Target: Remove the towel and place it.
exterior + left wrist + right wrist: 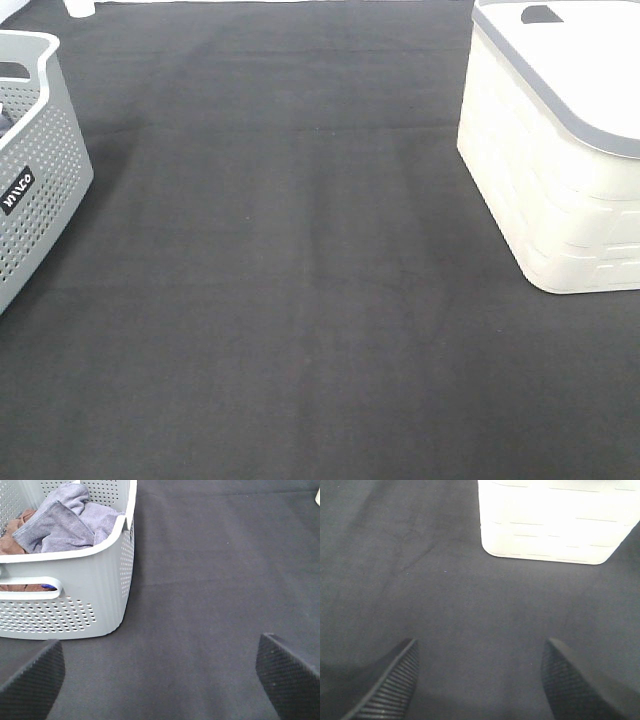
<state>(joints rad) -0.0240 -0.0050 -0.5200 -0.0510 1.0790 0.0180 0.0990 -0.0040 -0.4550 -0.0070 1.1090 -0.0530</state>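
Observation:
The towel point(62, 522), a slate-grey, purplish cloth, lies crumpled inside the grey perforated basket point(95, 595), on top of a brown cloth point(12, 537). My left gripper point(160, 680) hovers over the black table covering beside the basket, open, with nothing between its fingers. The same basket point(35, 160) shows at the left edge of the exterior high view, where neither arm appears. Over bare covering, a short way from the white basket point(555, 525), my right gripper point(480, 680) is open and empty.
The white basket point(555, 170) with a grey-rimmed top stands at the right of the table. A black cloth covering point(300, 280) spreads over the whole table between the two baskets. A small white object point(80, 6) sits at the far left edge.

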